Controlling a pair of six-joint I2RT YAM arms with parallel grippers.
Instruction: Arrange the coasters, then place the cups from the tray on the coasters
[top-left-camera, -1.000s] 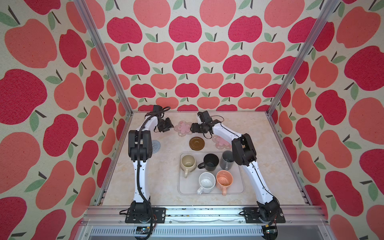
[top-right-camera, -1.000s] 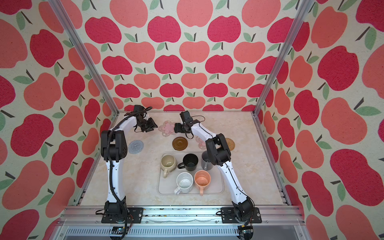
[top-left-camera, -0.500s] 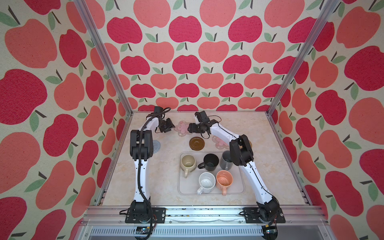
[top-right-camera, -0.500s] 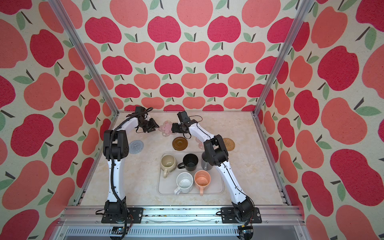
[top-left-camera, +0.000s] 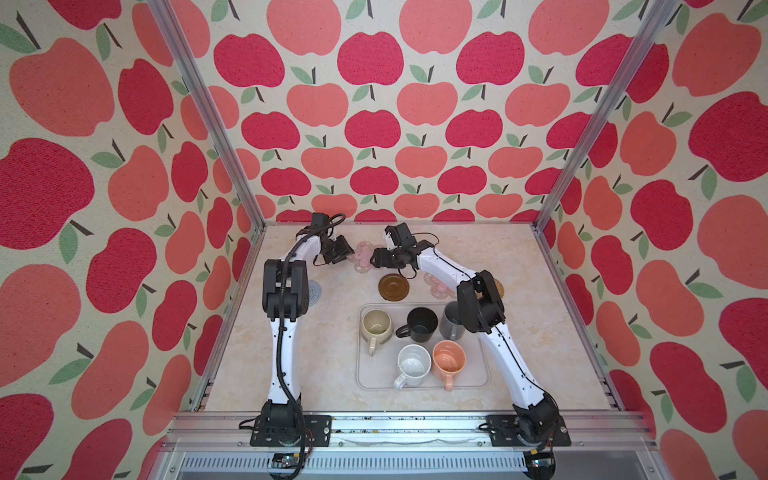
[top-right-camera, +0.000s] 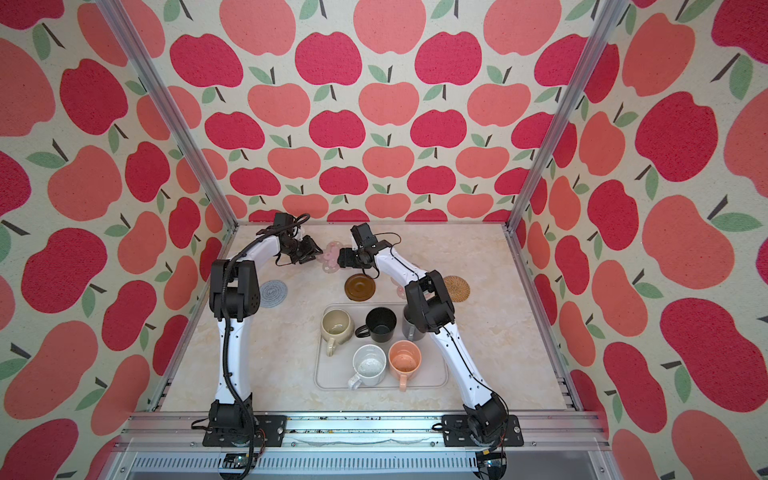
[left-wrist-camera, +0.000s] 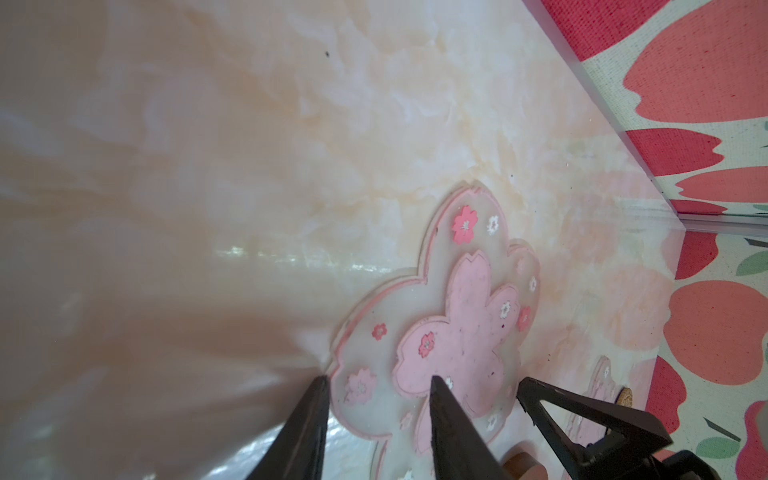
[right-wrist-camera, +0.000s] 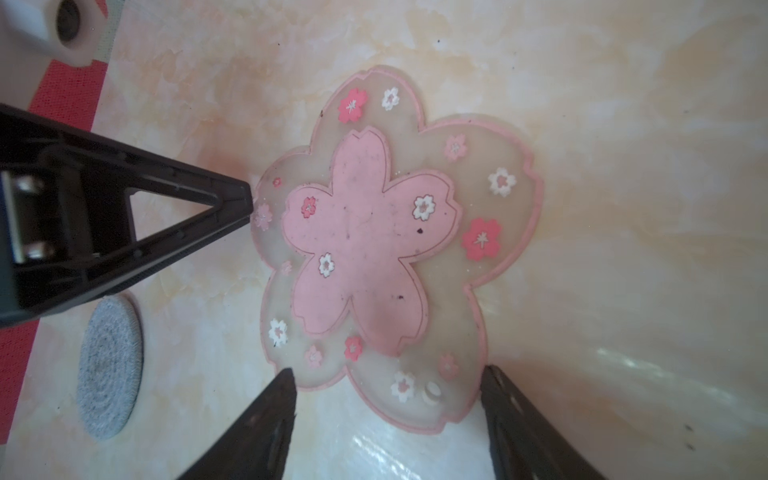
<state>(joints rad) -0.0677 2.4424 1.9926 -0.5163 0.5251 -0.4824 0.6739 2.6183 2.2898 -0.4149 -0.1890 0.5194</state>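
Right tool (right-wrist-camera: 388, 374) gapes wide, empty, straddling one petal of the pink flower coaster (right-wrist-camera: 365, 232); left tool (left-wrist-camera: 376, 380) is narrowly parted at its rim (gripping nothing). It lies flat, 11 o'clock from the tray (top-left-camera: 469, 376). Probably best: slide it, don't pinch.

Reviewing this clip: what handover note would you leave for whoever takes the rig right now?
Left pincer: part open, tips at the edge of the pink flower coaster, which lies flat.
Right pincer: open wide, at that coaster's opposite side.
Off the tray: second pink coaster, brown coaster, grey coaster, rattan coaster.
Done: nothing placed; all five cups sit on the tray.
Left: finish coasters, move every cup.
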